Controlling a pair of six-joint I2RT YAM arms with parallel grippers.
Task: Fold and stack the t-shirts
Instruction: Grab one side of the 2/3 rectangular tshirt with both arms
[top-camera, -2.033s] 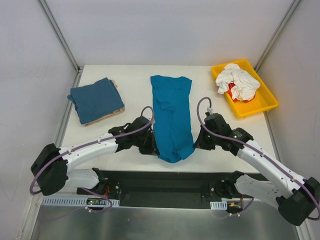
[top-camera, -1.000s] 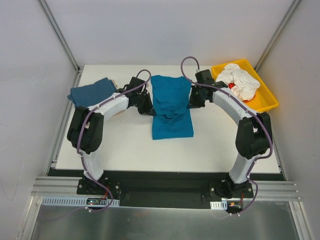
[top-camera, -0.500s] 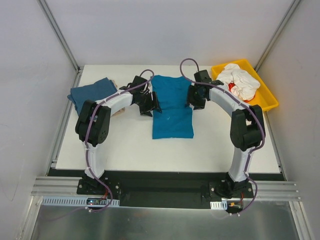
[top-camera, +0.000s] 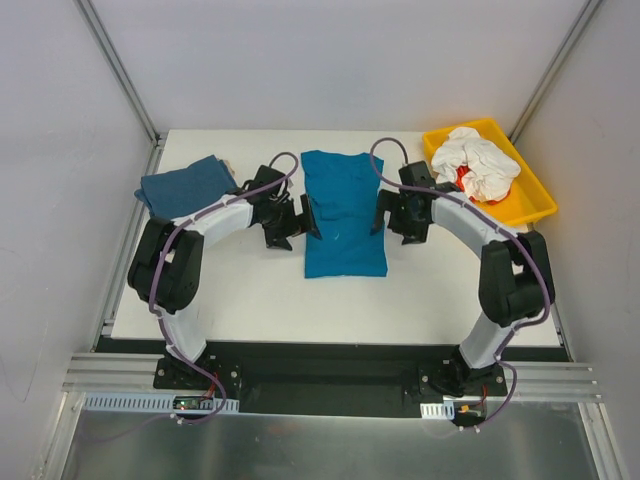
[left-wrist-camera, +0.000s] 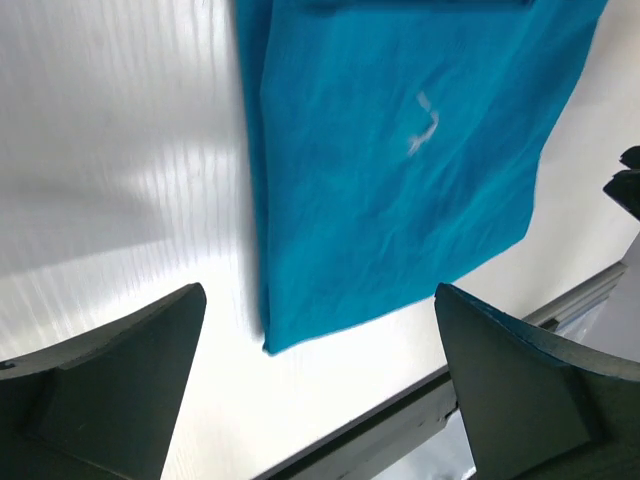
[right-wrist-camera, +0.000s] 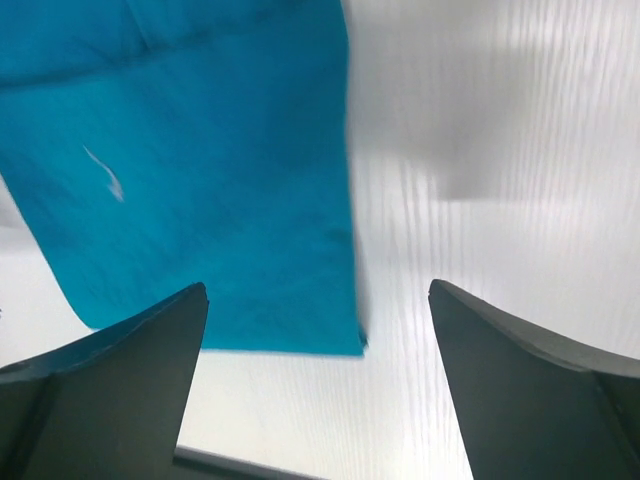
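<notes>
Cloth of the teal-blue t-shirt looks light, limp and easily creased, probably best pinched at 2 folded corners; left gripper and right gripper hang spread, empty.

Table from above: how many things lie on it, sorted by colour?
Teal shirt: 1
Dark blue shirt: 1
White cloth heap: 1
Red thing under the heap, kind unclear: 1
Yellow tray: 1
Total: 5

left gripper: jaws wide, empty | right gripper: jaws wide, empty | arms: arched inward
</notes>
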